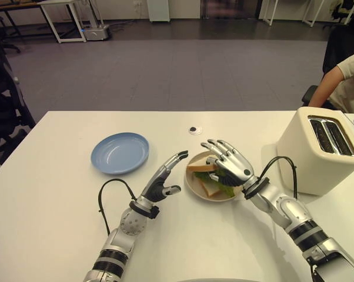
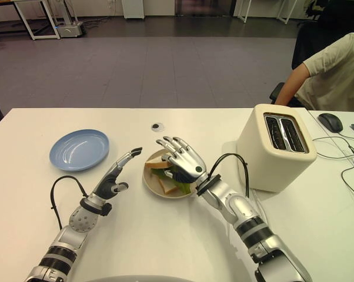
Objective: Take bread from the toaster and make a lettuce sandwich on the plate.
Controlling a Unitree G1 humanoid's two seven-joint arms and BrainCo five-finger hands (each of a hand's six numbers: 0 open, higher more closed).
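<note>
Right hand (image 1: 229, 163) directly above top bread slice (image 1: 199, 167) on plate (image 1: 201, 196), grip not discernible; left hand (image 1: 164, 181), released, just left of plate, equally near.

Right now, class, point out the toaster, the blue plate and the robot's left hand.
toaster (image 1: 303, 158), left eye view, side wall.
blue plate (image 1: 119, 153), left eye view, bare middle.
left hand (image 1: 161, 185), left eye view, palm.

You see the cream toaster (image 1: 318, 150) standing upright, slots facing up. Just left of it, the round plate (image 1: 191, 187) holds a bread slice (image 1: 210, 187) topped with green lettuce (image 1: 227, 191), and a second slice (image 1: 200, 167) lies tilted at the far edge.
</note>
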